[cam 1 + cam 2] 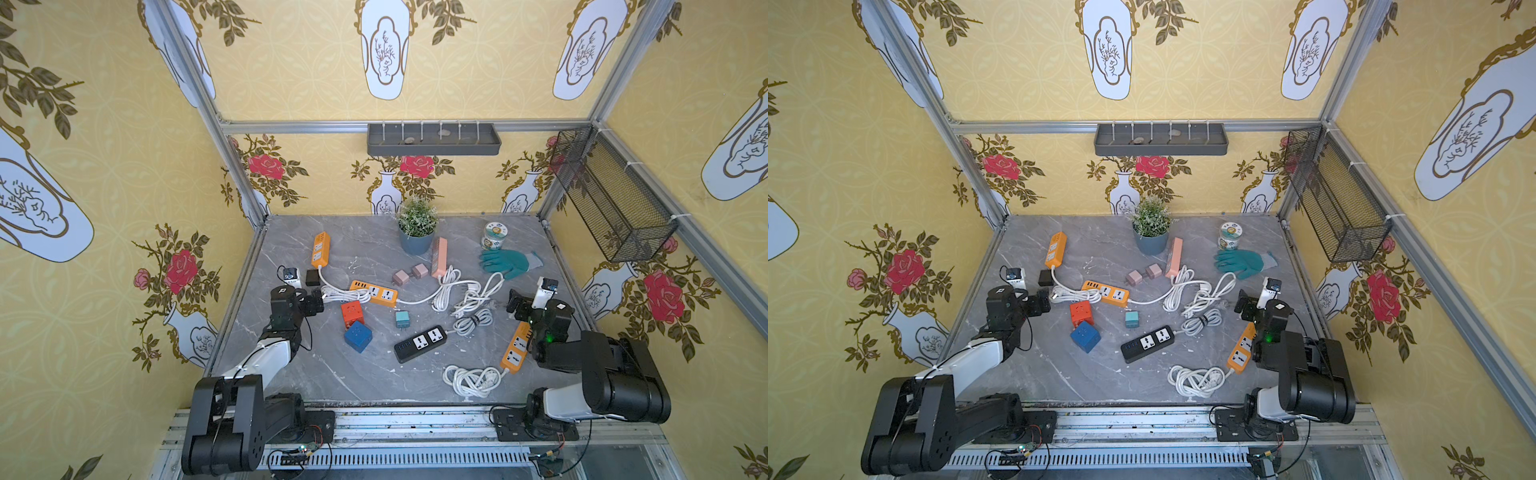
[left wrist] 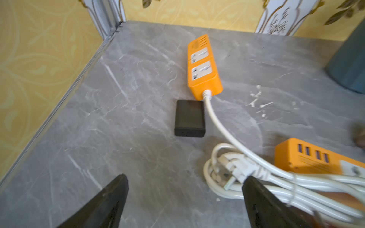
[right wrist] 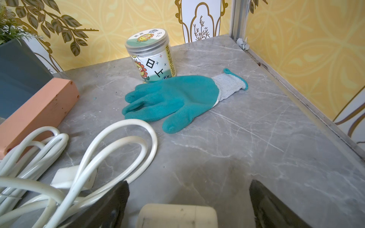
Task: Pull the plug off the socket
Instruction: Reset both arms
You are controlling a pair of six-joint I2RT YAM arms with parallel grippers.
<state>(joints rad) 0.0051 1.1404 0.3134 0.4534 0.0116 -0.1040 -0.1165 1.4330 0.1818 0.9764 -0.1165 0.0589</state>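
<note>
Since both sockets (image 2: 201,72) on the orange strip (image 2: 206,86) show empty in the left wrist view, the black plug (image 2: 189,118) reads as already off. It lies flat on the desk (image 2: 118,118), just beside the strip's cord end, upper left of the desk in both top views. No other plug seen seated in any strip.

Left hand (image 2: 185,176) spread wide, holding nothing, near the plug, close by the coiled white cord (image 2: 286,183). Right hand (image 3: 189,182) wide and empty, at the right side of the desk, near the green glove (image 3: 177,98).

Judgement: step in hand is backing clear. Lift straight up so the hand cannot snag the cord and drag the strip. Any regrasp: pinch the plug's flat sides, brace the strip, pull in line with the pins.
</note>
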